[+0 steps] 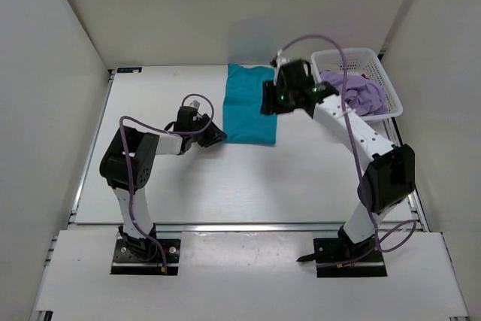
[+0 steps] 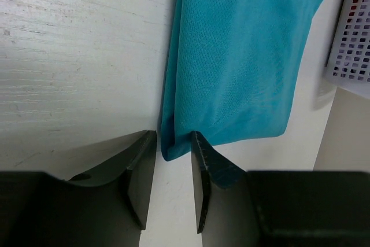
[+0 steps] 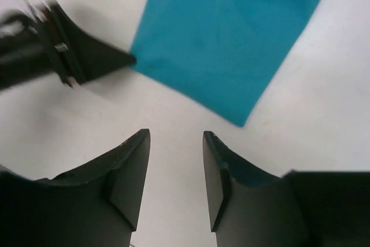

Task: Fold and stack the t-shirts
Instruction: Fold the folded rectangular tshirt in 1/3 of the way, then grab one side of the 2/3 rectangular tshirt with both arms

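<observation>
Teal t-shirt [image 1: 244, 110] lies folded flat, long axis near-to-far.

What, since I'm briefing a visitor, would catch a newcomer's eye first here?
The bright teal t-shirt, folded into a rectangle, far centre. The left gripper sits open at its near left corner, the right gripper open over its right side. A lavender t-shirt fills the white basket, far right.

Teal t-shirt [image 1: 250, 104], plain; lavender t-shirt [image 1: 361, 94]; white mesh basket [image 1: 359, 52]; white table [image 1: 225, 186], faint grain; purple cables [image 1: 319, 37].
</observation>
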`<action>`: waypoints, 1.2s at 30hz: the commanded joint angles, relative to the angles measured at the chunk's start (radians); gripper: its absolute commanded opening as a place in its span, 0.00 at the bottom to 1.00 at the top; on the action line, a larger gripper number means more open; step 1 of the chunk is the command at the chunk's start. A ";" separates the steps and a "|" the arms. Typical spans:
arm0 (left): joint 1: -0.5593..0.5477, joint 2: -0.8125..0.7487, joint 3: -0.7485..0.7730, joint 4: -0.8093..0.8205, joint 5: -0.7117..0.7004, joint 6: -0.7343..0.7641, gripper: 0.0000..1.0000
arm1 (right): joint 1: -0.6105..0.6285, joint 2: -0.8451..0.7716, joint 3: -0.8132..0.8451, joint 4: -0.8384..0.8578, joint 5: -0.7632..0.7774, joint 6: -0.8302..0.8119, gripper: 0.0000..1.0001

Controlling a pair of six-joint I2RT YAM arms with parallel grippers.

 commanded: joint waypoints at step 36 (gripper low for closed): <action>-0.103 -0.313 -0.267 -0.138 -0.049 0.064 0.00 | -0.085 -0.127 -1.014 0.881 -0.312 0.428 0.00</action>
